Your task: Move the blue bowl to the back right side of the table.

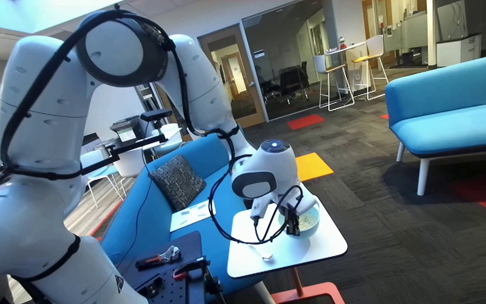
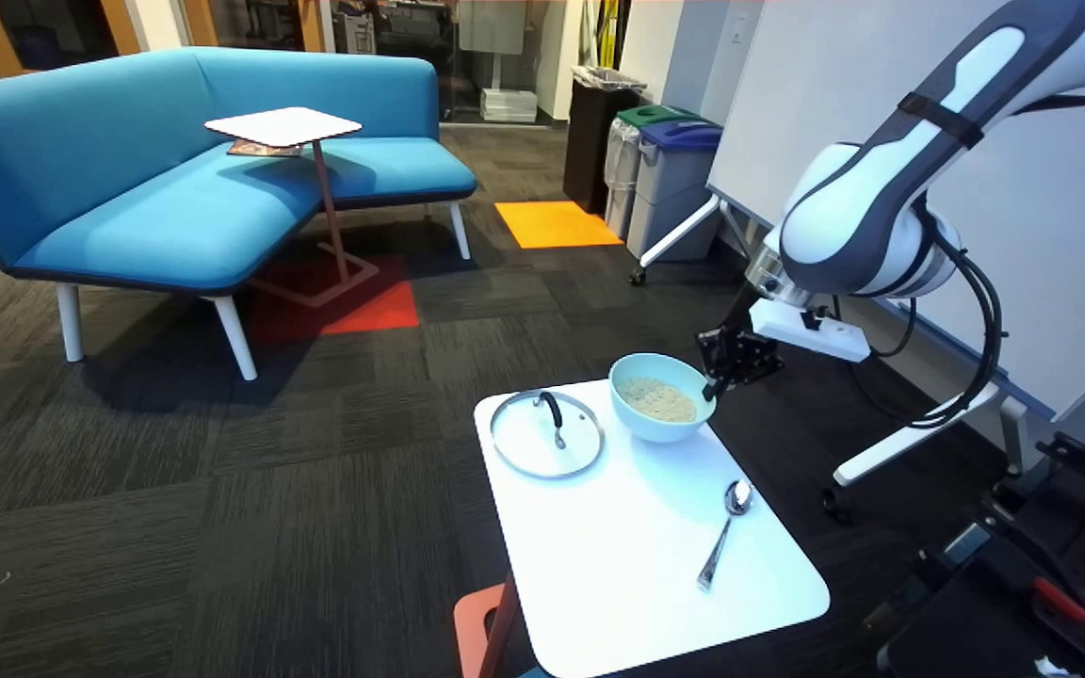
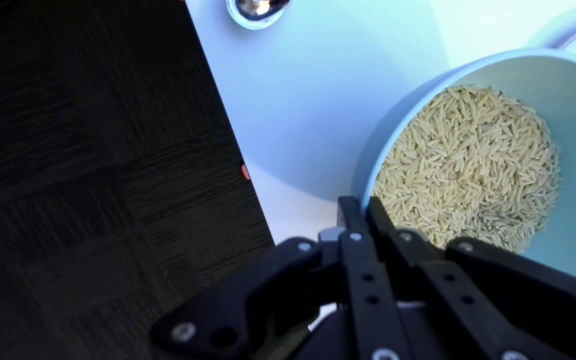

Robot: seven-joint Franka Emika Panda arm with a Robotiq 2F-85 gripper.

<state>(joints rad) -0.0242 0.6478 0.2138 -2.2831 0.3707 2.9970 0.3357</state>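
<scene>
Your jaws pinch the rim of the blue bowl [image 2: 662, 431] on one side, at a corner of the white surface [image 2: 623, 546], beside a glass lid [image 2: 535, 441]. Held off-centre, it could twist under its rice [image 3: 473, 170] and spill; a low sweep could knock the lid.

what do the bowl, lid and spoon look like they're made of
Bowl: smooth, low-sheen plastic or ceramic; even pale blue with few sharp highlights leaves it open.
Lid: probably clear glass, as the white table seems to show through.
Spoon: polished metal, likely stainless steel, judging by bright mirror-like reflections.
</scene>
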